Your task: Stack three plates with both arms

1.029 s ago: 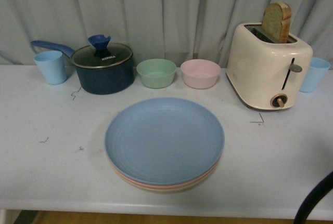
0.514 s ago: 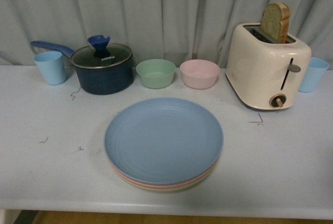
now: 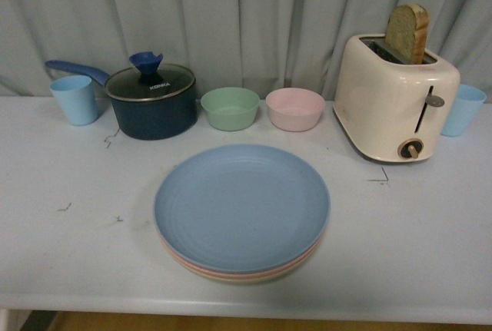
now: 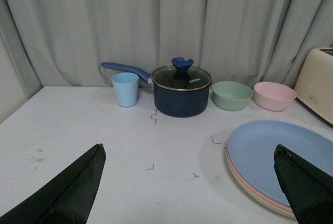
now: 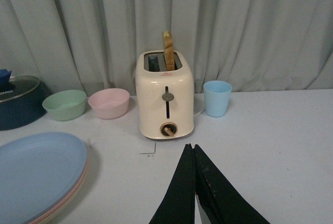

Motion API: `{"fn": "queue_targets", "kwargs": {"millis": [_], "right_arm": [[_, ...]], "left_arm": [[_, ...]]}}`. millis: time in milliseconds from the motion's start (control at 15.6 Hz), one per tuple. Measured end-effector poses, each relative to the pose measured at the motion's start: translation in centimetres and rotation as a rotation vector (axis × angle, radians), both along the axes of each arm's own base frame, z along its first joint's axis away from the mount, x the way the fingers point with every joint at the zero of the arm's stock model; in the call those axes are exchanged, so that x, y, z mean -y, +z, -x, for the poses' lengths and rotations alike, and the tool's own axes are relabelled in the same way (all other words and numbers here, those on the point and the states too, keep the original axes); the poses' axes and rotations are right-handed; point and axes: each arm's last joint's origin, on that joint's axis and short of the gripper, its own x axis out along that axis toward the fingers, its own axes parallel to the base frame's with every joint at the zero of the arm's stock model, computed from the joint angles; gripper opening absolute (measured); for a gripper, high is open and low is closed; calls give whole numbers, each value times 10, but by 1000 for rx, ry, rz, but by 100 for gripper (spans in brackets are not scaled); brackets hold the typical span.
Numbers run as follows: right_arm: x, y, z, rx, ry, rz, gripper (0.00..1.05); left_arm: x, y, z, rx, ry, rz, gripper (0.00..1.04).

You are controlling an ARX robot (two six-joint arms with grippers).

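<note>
Your three plates sit stacked mid-desk (image 3: 61, 262), blue plate (image 3: 241, 206) on top, pink and cream rims beneath. Stacking looks done. The left tool (image 4: 190, 182) is spread wide; the right tool (image 5: 194, 182) is pinched together, empty.

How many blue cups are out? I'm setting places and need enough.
2. One cup stands at the table's far left, beside the pot. The other cup is at the far right, partly hidden behind the toaster. None elsewhere in view.

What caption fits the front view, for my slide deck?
Blue plate tops the pink and cream plates, stacked on the table.
</note>
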Motion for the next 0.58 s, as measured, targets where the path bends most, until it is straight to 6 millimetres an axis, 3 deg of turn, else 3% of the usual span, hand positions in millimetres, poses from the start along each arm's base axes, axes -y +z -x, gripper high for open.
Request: {"fn": "queue_targets", "kwargs": {"millis": [579], "right_arm": [[0, 1, 8, 5, 0, 0, 2]], "left_arm": [[0, 0, 0, 0, 0, 0, 98]]}}
